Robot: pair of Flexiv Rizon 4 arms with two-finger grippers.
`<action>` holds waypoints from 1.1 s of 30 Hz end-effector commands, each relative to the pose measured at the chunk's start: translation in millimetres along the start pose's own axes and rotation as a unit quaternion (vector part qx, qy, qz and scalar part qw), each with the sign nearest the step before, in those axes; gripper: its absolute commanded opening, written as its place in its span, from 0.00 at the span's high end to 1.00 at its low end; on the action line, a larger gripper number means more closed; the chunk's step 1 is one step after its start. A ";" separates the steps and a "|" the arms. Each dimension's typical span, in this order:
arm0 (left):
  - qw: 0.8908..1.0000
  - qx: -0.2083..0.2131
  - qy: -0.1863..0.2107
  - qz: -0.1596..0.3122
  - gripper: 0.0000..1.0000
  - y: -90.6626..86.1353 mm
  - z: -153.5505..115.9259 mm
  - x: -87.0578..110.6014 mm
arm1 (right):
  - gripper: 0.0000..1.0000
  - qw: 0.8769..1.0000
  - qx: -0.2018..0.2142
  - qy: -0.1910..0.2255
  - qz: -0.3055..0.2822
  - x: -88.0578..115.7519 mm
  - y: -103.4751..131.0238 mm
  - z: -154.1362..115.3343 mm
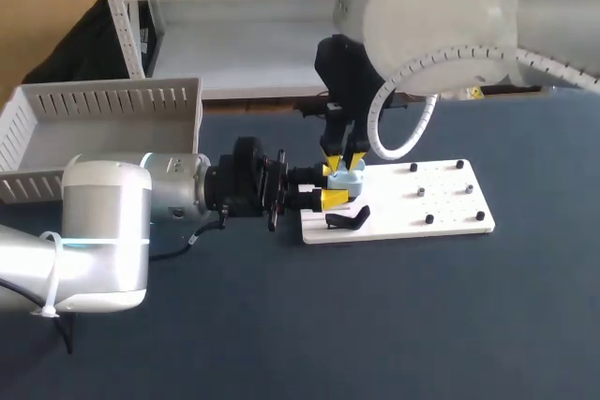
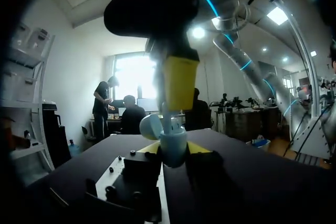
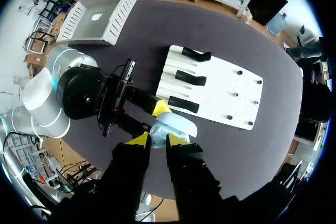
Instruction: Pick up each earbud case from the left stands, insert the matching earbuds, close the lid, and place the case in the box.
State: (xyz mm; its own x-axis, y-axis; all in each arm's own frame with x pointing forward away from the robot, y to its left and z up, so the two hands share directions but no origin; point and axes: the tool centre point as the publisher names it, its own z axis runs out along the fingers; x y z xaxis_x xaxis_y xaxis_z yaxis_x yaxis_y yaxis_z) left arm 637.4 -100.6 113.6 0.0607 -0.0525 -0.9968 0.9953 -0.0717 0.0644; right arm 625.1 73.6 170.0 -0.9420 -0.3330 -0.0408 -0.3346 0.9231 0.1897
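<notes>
My left gripper [image 1: 336, 186] reaches in from the left and is shut on a pale blue earbud case [image 1: 348, 178], held just above the white board's left end. In the left wrist view the case [image 2: 172, 146] sits between the yellow tips with its round lid [image 2: 151, 125] open. My right gripper [image 1: 344, 162] comes straight down onto the case. A small pale earbud [image 2: 167, 121] sticks out below its fingers [image 2: 180, 82] into the case. From the right wrist the case [image 3: 177, 124] lies just ahead of that gripper [image 3: 156, 140].
The white board [image 1: 441, 203] carries black case stands [image 3: 190, 78] on its left half, one [image 1: 347, 220] near the front edge, and small black pegs [image 1: 428, 219] on its right half. A white slatted box [image 1: 103, 100] stands at the table's back left.
</notes>
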 end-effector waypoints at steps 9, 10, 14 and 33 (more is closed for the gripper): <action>1.000 0.000 -0.001 0.001 1.00 0.6 0.0 0.6 | 1.00 1.000 -0.001 0.007 -0.001 -3.2 -1.2 3.5; 1.000 0.000 -0.001 0.001 1.00 0.6 0.0 0.6 | 1.00 1.000 -0.001 0.008 -0.001 -3.2 -1.3 3.7; 1.000 0.000 -0.001 0.001 1.00 0.6 0.0 0.6 | 1.00 1.000 0.001 0.011 -0.003 -3.2 -1.6 4.5; 1.000 0.000 -0.001 0.001 1.00 0.6 0.0 0.6 | 0.60 0.999 -0.031 0.001 -0.006 1.4 -5.7 -18.5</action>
State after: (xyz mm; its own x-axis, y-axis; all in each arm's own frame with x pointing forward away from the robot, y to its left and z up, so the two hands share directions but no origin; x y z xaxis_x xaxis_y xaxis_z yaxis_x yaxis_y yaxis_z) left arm 637.4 -100.6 113.6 0.0608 -0.0525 -0.9968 0.9953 -0.0717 0.0645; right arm 627.9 74.4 176.8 -0.9376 -0.3462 -0.0336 -0.3443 0.9101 0.2305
